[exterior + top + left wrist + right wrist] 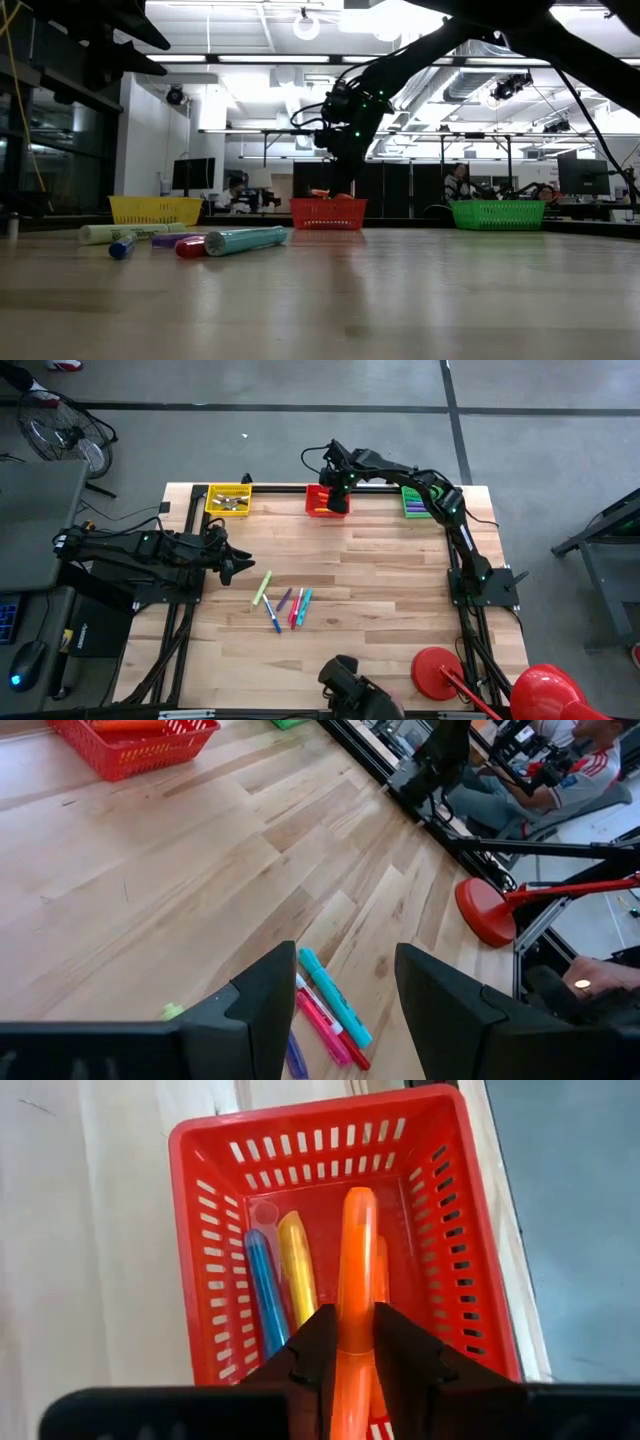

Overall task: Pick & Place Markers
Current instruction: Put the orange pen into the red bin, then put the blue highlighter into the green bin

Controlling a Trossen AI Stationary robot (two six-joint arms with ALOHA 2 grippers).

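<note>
Over the red mesh basket (205,1230) at the table's far edge, the right gripper (357,1342) was clamped on an orange marker (356,1270), its two dark fingers pressing the barrel from either side. The marker pointed lengthwise down into the basket, above a blue marker (264,1285) and a yellow marker (298,1265) lying side by side on the basket floor. In the high view the red basket (317,506) sat between a yellow basket (228,499) and a green basket (414,501), all three along the far side of the wooden table (400,600).

Nearer the table's middle, the left gripper (230,565) hung with its fingers spread apart and nothing between them. Just beside it a cluster of loose markers (285,606) lay on the wood: a light green one (262,588), then purple, blue, pink and teal ones close together. The left wrist view showed the teal marker (335,997) and a pink marker (322,1029) lying side by side.

A red lamp base (437,670) stood at the table's near right corner.
</note>
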